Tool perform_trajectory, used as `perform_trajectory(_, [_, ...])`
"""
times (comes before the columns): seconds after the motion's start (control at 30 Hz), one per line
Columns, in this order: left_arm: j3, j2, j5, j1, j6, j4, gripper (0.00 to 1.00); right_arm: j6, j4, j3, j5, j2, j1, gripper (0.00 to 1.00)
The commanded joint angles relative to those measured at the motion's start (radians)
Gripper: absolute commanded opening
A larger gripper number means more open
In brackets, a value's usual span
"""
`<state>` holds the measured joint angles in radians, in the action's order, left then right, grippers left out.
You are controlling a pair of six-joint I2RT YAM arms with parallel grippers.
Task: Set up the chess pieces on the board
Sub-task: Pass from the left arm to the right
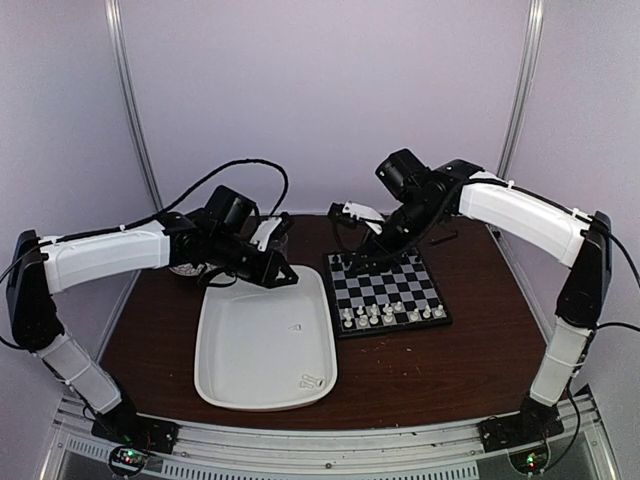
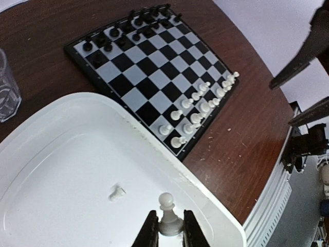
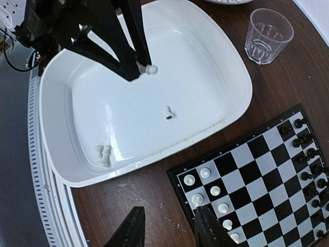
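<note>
Just left of the board (image 1: 386, 290), over the white tray (image 1: 222, 385), my left hand (image 2: 166, 231) is closed on a white pawn (image 2: 166, 213). It pinches the pawn's base between both fingers, and the round head pokes out past the fingertips. The pawn is clear of the tray floor.

My right hand (image 3: 169, 226) hangs above the side of the board that faces the tray. Its fingers are spread apart with nothing between them.

On the board, the black chessmen (image 2: 128, 25) fill the two ranks on the far side from my bases. The white chessmen (image 2: 203, 100) stand along the two ranks on the near side, with gaps among them.

Beside the board, the tray holds a few more white pieces. One loose white piece (image 2: 117, 193) lies on its side near the tray's middle. What looks like two more (image 3: 103, 153) sit together in the near tray corner on the board's side. A clear glass (image 3: 268, 33) stands on the brown desk (image 1: 455, 370), beyond the tray.

By my reckoning the setup is roughly three quarters done. What is left is to carry this pawn across to an empty near-side square, then fetch the remaining tray pieces.
</note>
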<state>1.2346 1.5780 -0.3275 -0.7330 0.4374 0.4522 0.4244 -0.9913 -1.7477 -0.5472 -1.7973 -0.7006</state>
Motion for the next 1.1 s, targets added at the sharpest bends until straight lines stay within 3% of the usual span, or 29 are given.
perform_trajectory(0.0, [-0.063,-0.052,-0.157,-0.003,-0.061,-0.150,0.09,-0.124,0.056,-0.072,-0.183,-0.064,-0.002,0.37])
perform_trajectory(0.3, [-0.094,-0.098,-0.221,-0.010,-0.067,-0.204,0.10,-0.309,0.039,-0.269,-0.428,-0.247,-0.006,0.43])
perform_trajectory(0.67, [-0.099,-0.102,-0.255,-0.032,-0.068,-0.235,0.10,-0.418,0.127,-0.219,-0.618,-0.275,-0.008,0.41])
perform_trajectory(1.07, [-0.101,-0.125,-0.225,-0.033,-0.076,-0.230,0.10,-0.411,0.118,-0.180,-0.660,-0.274,-0.012,0.38])
